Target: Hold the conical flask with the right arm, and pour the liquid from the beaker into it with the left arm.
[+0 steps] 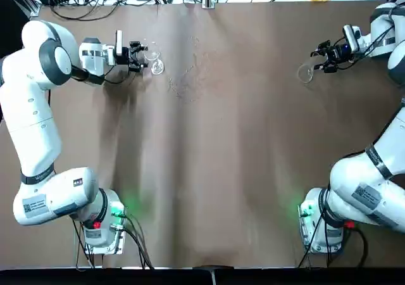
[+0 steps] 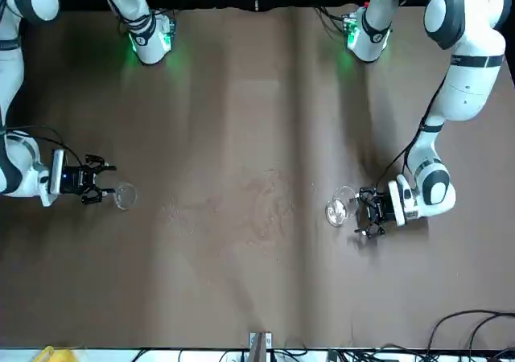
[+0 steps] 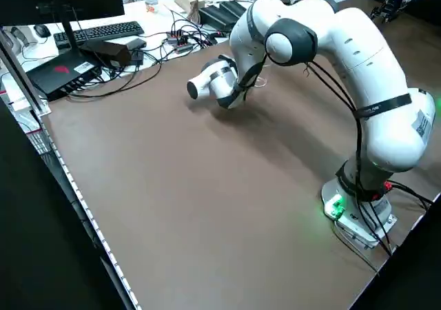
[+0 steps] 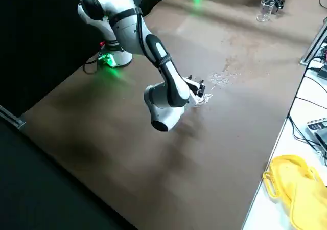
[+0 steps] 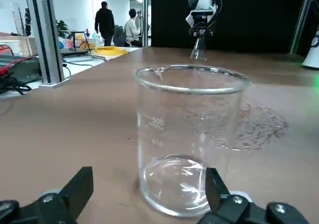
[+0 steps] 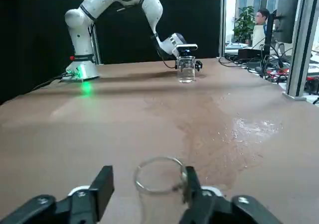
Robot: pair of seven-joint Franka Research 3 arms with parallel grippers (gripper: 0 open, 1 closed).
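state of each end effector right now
Left end effector: open, beaker in front, not gripped.
Right end effector: open, conical flask in front, not gripped.

table (image 1: 209, 139): plain brown | arms (image 1: 28, 114): white, dark-grey bands | trays (image 4: 294, 186): yellow

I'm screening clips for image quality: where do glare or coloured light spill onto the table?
Top view: green glow beside both arm bases. Right wrist view: a white glare patch on the wet table. Left wrist view: bright glints inside the beaker.
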